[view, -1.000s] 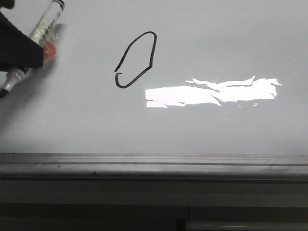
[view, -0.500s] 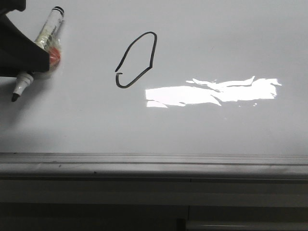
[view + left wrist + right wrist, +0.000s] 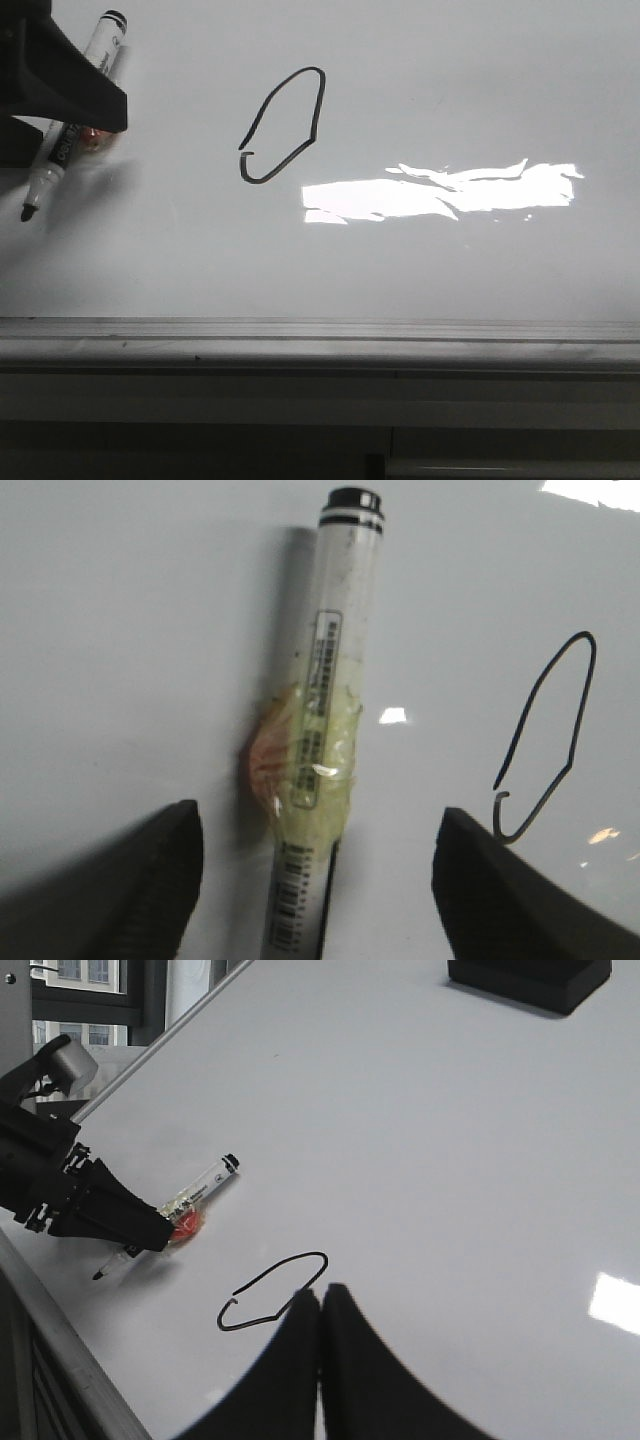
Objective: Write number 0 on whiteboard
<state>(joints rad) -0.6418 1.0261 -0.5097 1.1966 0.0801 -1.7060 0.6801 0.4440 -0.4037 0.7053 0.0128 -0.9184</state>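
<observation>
Near the left edge of the whiteboard (image 3: 420,270), the marker (image 3: 325,730) lies flat under the left claw (image 3: 315,880), whose jaws stand apart on either side of it, not touching. It looks light, stiff and smooth; the taped band at mid-barrel should give the surest hold. Further right sits the number 0 (image 3: 283,125), drawn and nearly closed. The right claw (image 3: 320,1360) hovers with jaws together. No containers appear.

Hand-drawn number 0 (image 3: 283,125) on whiteboard (image 3: 450,90); marker (image 3: 325,740) label print unreadable.
</observation>
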